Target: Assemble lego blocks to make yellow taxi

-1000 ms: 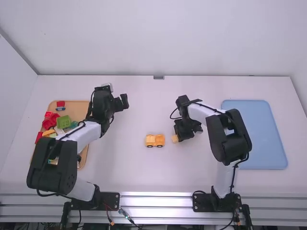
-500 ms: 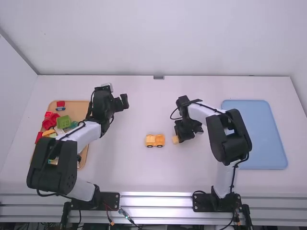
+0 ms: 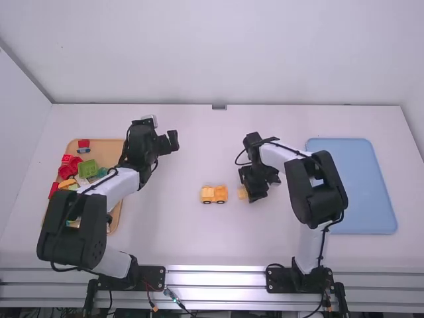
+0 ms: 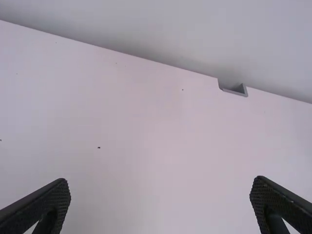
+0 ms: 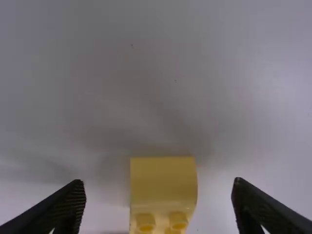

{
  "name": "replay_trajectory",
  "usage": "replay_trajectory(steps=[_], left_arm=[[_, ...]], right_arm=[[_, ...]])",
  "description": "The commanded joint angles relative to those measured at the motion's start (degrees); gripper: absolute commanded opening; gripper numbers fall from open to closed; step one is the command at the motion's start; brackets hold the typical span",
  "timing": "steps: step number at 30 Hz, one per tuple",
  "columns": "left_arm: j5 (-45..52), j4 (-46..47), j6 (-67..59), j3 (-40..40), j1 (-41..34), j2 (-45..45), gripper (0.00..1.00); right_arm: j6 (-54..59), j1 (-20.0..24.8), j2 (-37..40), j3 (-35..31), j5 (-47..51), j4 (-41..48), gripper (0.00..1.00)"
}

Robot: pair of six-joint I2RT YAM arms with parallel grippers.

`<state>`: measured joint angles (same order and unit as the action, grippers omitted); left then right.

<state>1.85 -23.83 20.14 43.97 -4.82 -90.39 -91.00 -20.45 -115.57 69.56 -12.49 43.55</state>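
Since the earlier frames, the right arm's black two-finger gripper (image 3: pixel 247 188) has opened while staying about in place, in the high view now covering more of a small yellow studded block (image 3: pixel 242 192). Its claw is spread: in the right wrist view, one finger (image 5: pixel 68 207) stands to each side of the block, with a gap on both sides, so nothing is pinched.

That block has a smooth, plain section and round studs at one end. It lies near the middle of the white table (image 3: pixel 165 232), just to the right of a yellow toy vehicle body with dark wheels (image 3: pixel 214 194), which has stayed put.

The left arm's black two-finger gripper (image 3: pixel 167 141) is over the table, beyond the vehicle body and to its left; its claw is spread wide, with nothing between the fingers.

At the left, a tan tray (image 3: pixel 106 148) holds red, green and yellow pieces, partly hidden by the left arm. A flat light-blue tray (image 3: pixel 364 189) lies at the right.
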Motion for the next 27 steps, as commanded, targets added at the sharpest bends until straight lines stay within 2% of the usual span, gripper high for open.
replay_trajectory(steps=[1, 4, 9, 20, 24, 27], left_arm=[[0.5, 0.0, 0.0, -0.5, 0.3, -0.3, 0.99], [0.5, 0.0, 0.0, -0.5, 0.3, -0.3, 0.99], [0.5, 0.0, 0.0, -0.5, 0.3, -0.3, 0.99], [0.5, 0.0, 0.0, -0.5, 0.3, -0.3, 0.99], [0.5, -0.2, 0.0, -0.5, 0.3, -0.3, 0.99], [0.5, -0.2, 0.0, -0.5, 0.3, -0.3, 0.99]], right_arm=[[0.0, 0.6, 1.2, -0.1, -1.7, 0.3, 0.89], [3.0, 2.2, 1.3, -0.1, -4.8, 0.2, 1.0], [6.5, 4.6, 1.3, -0.1, -8.0, 0.3, 0.99], [22.7, 11.6, 1.4, -0.1, -20.3, -1.9, 0.99], [25.9, 12.9, 1.7, 0.9, -20.4, -1.9, 0.99], [32.6, 12.7, 1.8, 5.3, -17.8, 3.0, 0.99]])
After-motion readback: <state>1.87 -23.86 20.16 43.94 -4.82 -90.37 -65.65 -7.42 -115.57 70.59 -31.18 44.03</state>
